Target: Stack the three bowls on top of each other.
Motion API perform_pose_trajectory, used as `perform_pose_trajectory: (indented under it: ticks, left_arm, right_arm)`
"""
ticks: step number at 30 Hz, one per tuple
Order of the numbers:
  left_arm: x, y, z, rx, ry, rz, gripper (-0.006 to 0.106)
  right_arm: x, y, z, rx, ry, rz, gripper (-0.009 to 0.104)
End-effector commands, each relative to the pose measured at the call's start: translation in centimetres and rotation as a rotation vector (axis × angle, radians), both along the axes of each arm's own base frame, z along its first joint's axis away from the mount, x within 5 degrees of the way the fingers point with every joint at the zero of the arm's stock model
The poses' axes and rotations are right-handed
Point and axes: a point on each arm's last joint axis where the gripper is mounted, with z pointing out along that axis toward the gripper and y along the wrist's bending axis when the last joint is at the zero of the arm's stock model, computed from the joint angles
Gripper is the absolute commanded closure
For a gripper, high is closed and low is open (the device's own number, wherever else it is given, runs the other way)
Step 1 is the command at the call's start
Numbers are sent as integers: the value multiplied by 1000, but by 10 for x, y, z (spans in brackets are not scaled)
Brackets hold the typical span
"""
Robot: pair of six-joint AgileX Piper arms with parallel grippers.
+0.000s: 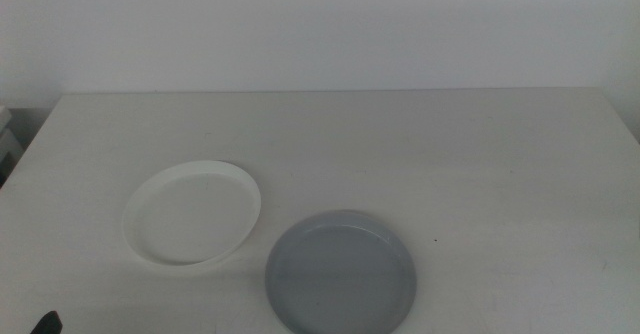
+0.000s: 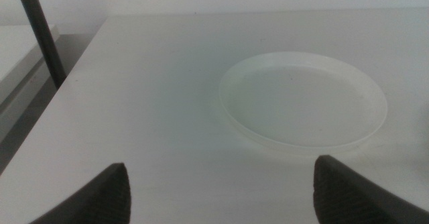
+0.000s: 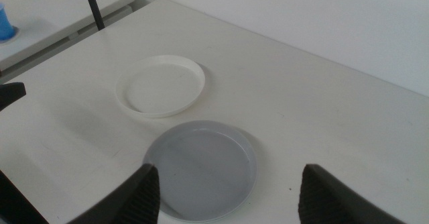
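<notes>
In the middle view, a shallow round white plastic dish (image 1: 192,212) with a low rim lies on the pale matte table (image 1: 420,154), left of centre. Just beside it, lower and to the right, lies a shallow round grey dish (image 1: 341,271) of similar size, near the front edge; the two rims are close, with a thin strip of table between them. Only these two dishes show here. A small dark tip of the left gripper (image 1: 46,323) peeks in at the bottom left corner.

In the left wrist view, the left gripper (image 2: 221,194) hangs above the table with its two dark jaws wide apart and nothing between them. The white dish (image 2: 303,103) lies flat ahead of it, apart from the jaws. A dark slanted pole (image 2: 40,31) stands off the table's side.

In the right wrist view, the right gripper (image 3: 228,197) hovers over the grey dish (image 3: 201,169), jaws spread wide and holding nothing. The white dish (image 3: 161,86) lies beyond the grey one. A blue cup-like object (image 3: 5,21) sits on a side surface well apart.
</notes>
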Motion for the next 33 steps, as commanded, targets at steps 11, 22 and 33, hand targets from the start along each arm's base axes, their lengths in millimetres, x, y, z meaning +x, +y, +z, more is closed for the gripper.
perform_pose_trajectory:
  ticks: [11, 22, 33]
  left_arm:
    - [16, 6, 52, -123, -27, 118, -4]
    - [76, 10, 146, -135, 245, 96, -4]
    - [160, 18, 181, -61, 625, 19, -4]
  right_arm:
    - [2, 1, 12, 52, -68, -9, 42]
    - [2, 1, 12, 52, -68, -9, 42]
    - [2, 1, 12, 50, -69, -10, 42]
